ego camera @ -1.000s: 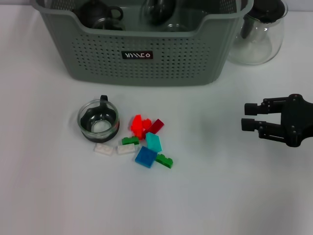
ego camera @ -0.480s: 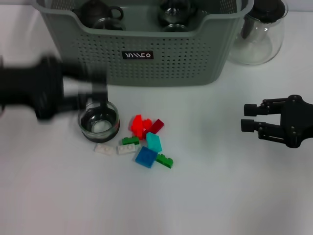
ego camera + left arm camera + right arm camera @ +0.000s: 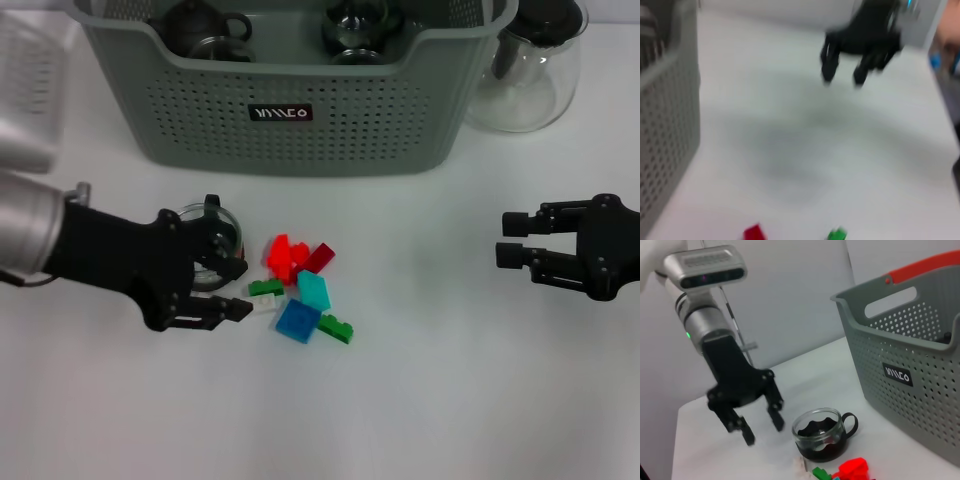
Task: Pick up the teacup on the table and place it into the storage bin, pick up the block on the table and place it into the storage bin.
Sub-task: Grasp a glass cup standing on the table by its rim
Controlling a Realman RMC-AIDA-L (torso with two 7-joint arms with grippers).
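The storage bin [image 3: 290,110] stands at the far edge of the white table [image 3: 430,400]; two dark teacups already lie inside it. Just beside the bin's right end stands a clear glass teapot [image 3: 528,70] with a black lid.

In front of the bin, towards its left half, sits the glass teacup [image 3: 212,240], upright with its handle turned towards the bin. The left gripper [image 3: 235,290] reaches in from the left and hangs over the cup's near side, hiding most of it in the head view. Its jaws are parted and hold nothing; the right wrist view shows the fingers [image 3: 775,417] apart and clear of the cup [image 3: 821,434].

Just right of the cup lies a loose cluster of blocks: a red block [image 3: 285,255], a dark red block [image 3: 321,257], a teal block [image 3: 315,290], a blue block [image 3: 297,320], two green blocks [image 3: 337,328] and a white block [image 3: 262,305] partly under the gripper's lower finger.

The right gripper [image 3: 512,238] rests well to the right of the blocks, below the teapot, its fingers spread and empty.
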